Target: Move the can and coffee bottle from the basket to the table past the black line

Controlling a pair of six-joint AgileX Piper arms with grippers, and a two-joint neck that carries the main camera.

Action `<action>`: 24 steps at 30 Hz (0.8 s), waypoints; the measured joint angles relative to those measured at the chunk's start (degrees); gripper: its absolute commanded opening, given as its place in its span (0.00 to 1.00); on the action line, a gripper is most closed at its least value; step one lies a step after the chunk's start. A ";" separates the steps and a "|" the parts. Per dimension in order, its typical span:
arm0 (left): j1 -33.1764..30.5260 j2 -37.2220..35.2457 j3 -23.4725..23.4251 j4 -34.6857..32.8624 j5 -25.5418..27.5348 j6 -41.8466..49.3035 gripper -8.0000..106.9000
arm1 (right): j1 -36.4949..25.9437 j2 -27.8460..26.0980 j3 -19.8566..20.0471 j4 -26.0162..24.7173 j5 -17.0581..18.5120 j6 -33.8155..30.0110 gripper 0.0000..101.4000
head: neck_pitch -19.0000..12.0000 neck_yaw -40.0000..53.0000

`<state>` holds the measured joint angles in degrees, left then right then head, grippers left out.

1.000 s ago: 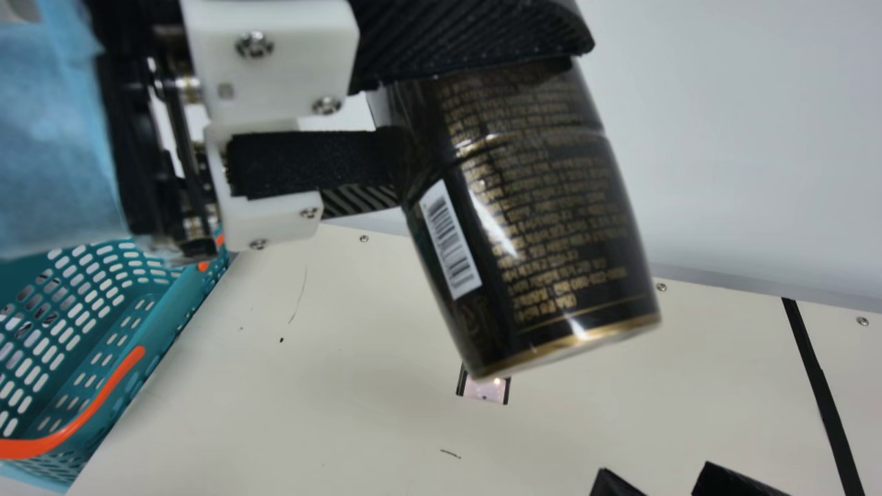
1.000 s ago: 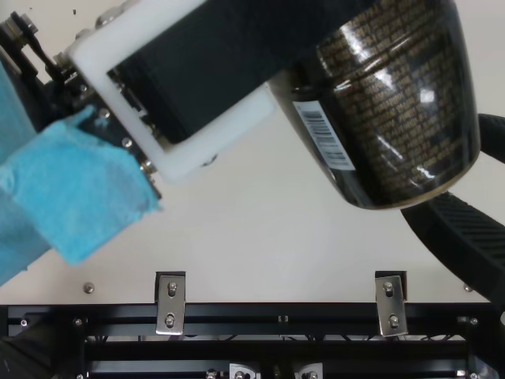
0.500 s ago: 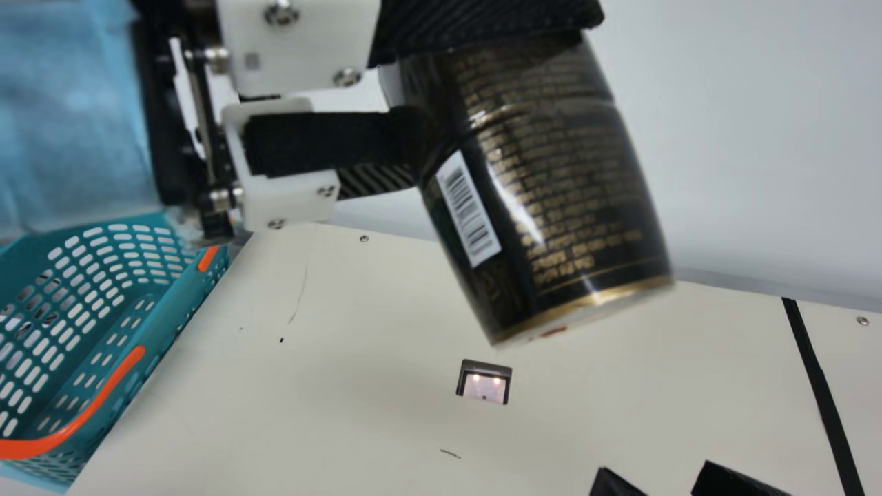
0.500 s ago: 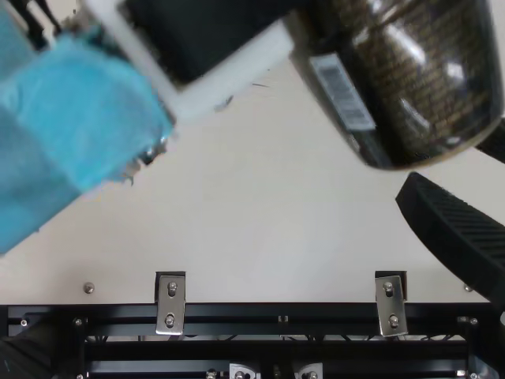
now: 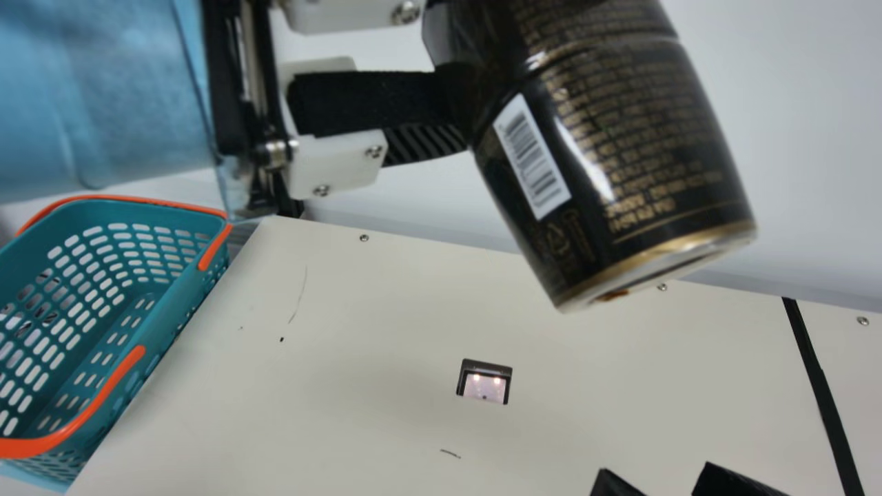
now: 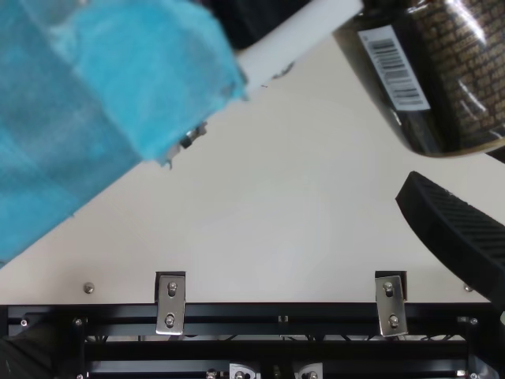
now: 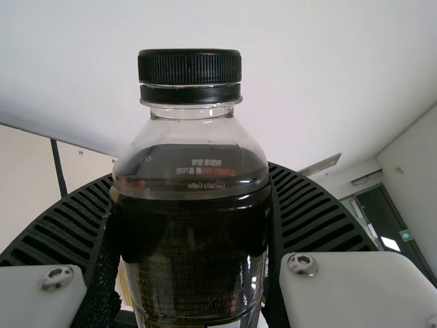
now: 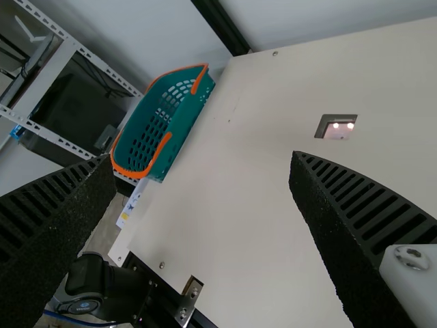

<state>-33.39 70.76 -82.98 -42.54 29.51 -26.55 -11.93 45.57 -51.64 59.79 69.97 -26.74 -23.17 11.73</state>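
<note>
Rightward and upward in the main view, the left tool (image 5: 455,89) has moved since the earlier frame, and the coffee bottle (image 5: 613,145) with it. That tool has the bottle clasped between its fingers, tilted, above the worktop (image 5: 275,406). In the main view, the basket (image 5: 176,300) lies below and left of the left tool, the black line (image 5: 816,372) right of it. The right tool (image 5: 658,477) stands wide.
</note>
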 measured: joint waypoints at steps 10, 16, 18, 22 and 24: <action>1.85 0.00 1.28 -1.34 0.82 -0.28 0.16 | 0.00 0.00 0.00 0.00 0.00 0.00 1.00 | 0.00 0.00; 5.68 -0.42 3.58 0.32 2.14 -4.47 0.16 | 0.00 0.00 0.00 0.01 0.00 0.00 1.00 | 0.29 0.00; 6.12 -0.42 3.86 0.56 2.28 -5.51 0.16 | 0.00 0.00 0.00 0.01 0.00 0.00 1.00 | 0.29 0.00; 6.12 -0.42 3.86 0.56 2.10 -5.66 0.16 | 0.00 0.00 0.00 0.01 0.00 0.00 1.00 | 0.00 0.00; 6.12 -0.42 3.86 0.56 2.10 -5.66 0.16 | 0.00 0.00 0.00 0.01 0.00 0.00 1.00 | 0.00 0.00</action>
<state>-27.26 70.34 -79.12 -41.98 31.61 -32.21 -11.93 45.57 -51.64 59.80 69.97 -26.74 -23.17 11.73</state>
